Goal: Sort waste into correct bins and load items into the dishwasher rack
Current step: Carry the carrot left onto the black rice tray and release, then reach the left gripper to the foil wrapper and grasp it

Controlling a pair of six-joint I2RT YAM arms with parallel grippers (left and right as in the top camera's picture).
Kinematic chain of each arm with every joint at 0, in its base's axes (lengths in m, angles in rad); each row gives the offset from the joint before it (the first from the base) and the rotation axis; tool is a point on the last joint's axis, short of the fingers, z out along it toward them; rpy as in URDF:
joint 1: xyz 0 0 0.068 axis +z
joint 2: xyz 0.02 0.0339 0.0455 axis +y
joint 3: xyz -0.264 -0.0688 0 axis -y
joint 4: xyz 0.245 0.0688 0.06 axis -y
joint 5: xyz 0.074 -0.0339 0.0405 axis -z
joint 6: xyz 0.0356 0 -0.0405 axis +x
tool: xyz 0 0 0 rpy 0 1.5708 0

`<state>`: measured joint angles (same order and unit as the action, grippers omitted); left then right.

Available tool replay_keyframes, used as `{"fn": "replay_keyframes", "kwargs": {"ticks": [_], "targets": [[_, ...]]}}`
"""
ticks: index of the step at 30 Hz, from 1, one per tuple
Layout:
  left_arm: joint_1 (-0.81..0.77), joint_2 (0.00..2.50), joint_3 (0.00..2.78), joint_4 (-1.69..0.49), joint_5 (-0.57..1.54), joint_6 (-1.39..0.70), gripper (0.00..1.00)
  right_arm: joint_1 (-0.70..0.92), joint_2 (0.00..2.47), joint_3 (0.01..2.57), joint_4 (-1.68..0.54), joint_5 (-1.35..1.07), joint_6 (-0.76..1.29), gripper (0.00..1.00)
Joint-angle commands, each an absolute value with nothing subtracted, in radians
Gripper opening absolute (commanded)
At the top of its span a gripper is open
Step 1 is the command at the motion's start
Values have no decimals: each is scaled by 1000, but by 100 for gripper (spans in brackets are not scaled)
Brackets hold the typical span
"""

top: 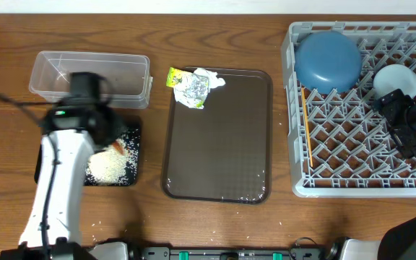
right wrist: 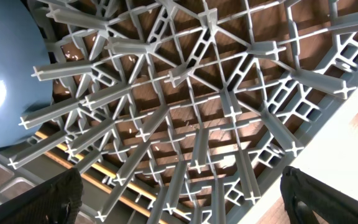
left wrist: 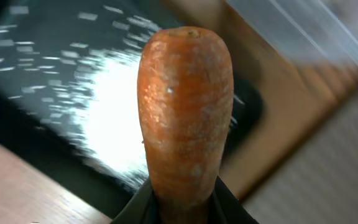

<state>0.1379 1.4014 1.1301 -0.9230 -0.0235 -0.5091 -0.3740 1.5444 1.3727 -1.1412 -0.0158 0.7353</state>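
Black tray (top: 133, 148) holds rice (top: 109, 167) | your left claw (left wrist: 184, 206) grips carrot (left wrist: 185, 112) | rack (top: 292, 108) holds bowl (top: 328, 59), cup (top: 397, 81) | your right claw (right wrist: 182, 205) gapes wide

1. Overhead looked straight down from high up, catching the whole table (top: 215, 231), black tray (top: 133, 144) to dishwasher rack (top: 352, 144).
2. Left wrist sat tight on the carrot (left wrist: 185, 112), facing down at that same tray's rice (left wrist: 110, 130).
3. Right wrist hung close above the rack, peering down into it, sharing the blue bowl (right wrist: 5, 81) with overhead.
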Motion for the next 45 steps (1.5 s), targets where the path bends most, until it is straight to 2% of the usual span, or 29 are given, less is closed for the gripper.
{"fn": "replay_keyframes", "kwargs": {"ticks": [1, 12, 14, 15, 16, 17, 18, 23, 30, 35, 39, 45], "targets": [[236, 1428, 1111, -926, -27, -579, 15, -386, 1547, 1370, -1144, -15, 751, 99], [305, 1595, 1084, -842, -27, -593, 17, -386, 1547, 1370, -1144, -15, 751, 99], [306, 1615, 1084, -820, -27, -593, 25, -386, 1547, 1370, -1144, -15, 751, 99], [305, 1622, 1084, -812, -27, -593, 37, -386, 1547, 1370, -1144, -15, 751, 99], [306, 1625, 1084, -805, -26, -593, 58, -386, 1547, 1370, -1144, -15, 751, 99], [306, 1626, 1084, -801, -26, -593, 82, -386, 1547, 1370, -1144, -15, 751, 99], [306, 1626, 1084, -801, -27, -593, 88, -386, 1547, 1370, -1144, -15, 751, 99], [305, 1603, 1096, -807, 39, -537, 91, -386, 1547, 1370, -1144, -15, 751, 99], [295, 1458, 1140, -793, 315, -478, 93, -386, 1547, 1370, -1144, -15, 751, 99], [207, 1323, 1161, -738, 519, -350, 94, -386, 1547, 1370, -1144, -15, 751, 99], [65, 1330, 1311, -871, 465, -305, 94, -386, 1547, 1370, -1144, -15, 751, 99], [-131, 1584, 1723, -1227, 223, -234, 94, -386, 1547, 1370, -1144, -15, 751, 99]]}}
